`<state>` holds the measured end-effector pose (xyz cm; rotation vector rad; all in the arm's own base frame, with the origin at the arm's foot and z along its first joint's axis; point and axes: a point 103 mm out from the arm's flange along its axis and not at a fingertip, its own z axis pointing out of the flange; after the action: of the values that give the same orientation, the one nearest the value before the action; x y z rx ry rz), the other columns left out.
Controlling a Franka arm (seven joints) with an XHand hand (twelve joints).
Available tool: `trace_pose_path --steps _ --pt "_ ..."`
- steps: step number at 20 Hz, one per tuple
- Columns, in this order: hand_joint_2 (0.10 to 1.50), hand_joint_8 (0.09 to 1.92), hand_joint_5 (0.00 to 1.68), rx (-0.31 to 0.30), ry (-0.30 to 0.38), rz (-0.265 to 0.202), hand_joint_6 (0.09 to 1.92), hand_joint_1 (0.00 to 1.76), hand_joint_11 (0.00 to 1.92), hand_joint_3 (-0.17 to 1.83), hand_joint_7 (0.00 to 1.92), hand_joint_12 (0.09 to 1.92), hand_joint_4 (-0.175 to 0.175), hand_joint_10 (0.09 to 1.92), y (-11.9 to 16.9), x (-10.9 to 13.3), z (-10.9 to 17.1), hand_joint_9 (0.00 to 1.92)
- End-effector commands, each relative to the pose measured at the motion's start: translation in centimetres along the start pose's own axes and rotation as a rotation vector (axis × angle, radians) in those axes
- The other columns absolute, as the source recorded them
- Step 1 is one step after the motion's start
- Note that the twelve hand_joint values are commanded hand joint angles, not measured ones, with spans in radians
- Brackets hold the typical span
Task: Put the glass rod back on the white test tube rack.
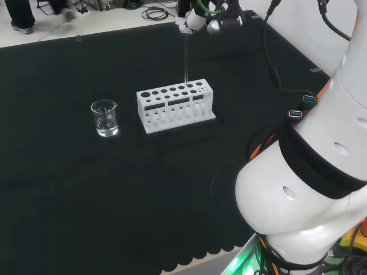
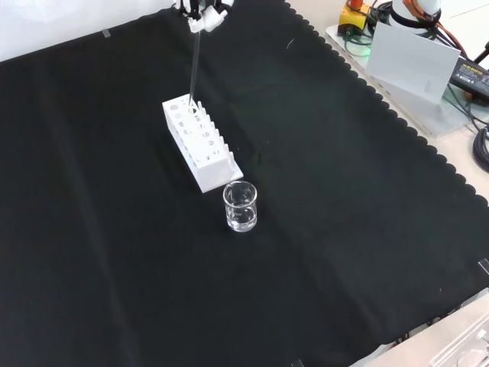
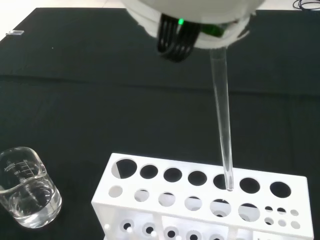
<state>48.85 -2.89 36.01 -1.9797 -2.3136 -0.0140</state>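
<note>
Fingers pinch the glass rod's top end | rod hangs upright, lower tip at a hole of the white test tube rack | glass beaker just beside the rack on the tabletop

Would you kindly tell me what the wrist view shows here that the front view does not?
The wrist view shows the rod's lower tip right at a large hole in the rack's top, and the printed scale on the beaker. The front view shows the hand gripping the rod's top end, the cloth's scalloped edge, and gear on the bench beyond it. Both show the upright rod over the white rack with the beaker standing beside it on the cloth.
</note>
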Motion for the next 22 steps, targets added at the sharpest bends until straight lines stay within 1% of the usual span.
trace_pose_path --steps 1,4,6,7,11,16,19,22 --pt "0.68 1.07 1.42 -0.004 0.014 -0.006 0.09 1.32 1.58 0.64 1.20 0.62 -0.175 0.91 -1.3 -0.2 -0.3 1.52" --pt "0.68 1.07 1.42 0.002 -0.004 -0.012 0.09 1.32 1.58 0.64 1.20 0.62 -0.175 0.91 -1.2 0.6 0.0 1.52" --pt "0.68 1.07 1.42 0.002 -0.003 -0.019 0.09 1.32 1.58 0.64 1.20 0.62 -0.175 0.91 -1.3 1.1 0.2 1.52" --pt "0.68 1.07 1.42 -0.001 0.013 -0.019 0.09 1.32 1.58 0.64 1.20 0.62 -0.175 0.91 -1.5 0.8 0.2 1.52" --pt "0.68 1.07 1.42 0.008 -0.004 -0.018 0.09 1.32 1.58 0.65 1.20 0.62 -0.175 0.91 -1.5 1.2 0.4 1.52" --pt "0.68 1.07 1.43 0.008 0.012 -0.022 0.09 1.32 1.58 0.65 1.20 0.62 -0.175 0.91 -1.6 1.0 0.6 1.52" --pt "0.68 1.07 1.43 0.019 0.005 -0.024 0.09 1.32 1.58 0.65 1.20 0.62 -0.175 0.91 -1.1 1.4 0.8 1.52" --pt "0.68 1.07 1.43 0.031 -0.005 -0.005 0.09 1.32 1.58 0.65 1.20 0.62 -0.175 0.91 -0.5 1.7 1.5 1.52"
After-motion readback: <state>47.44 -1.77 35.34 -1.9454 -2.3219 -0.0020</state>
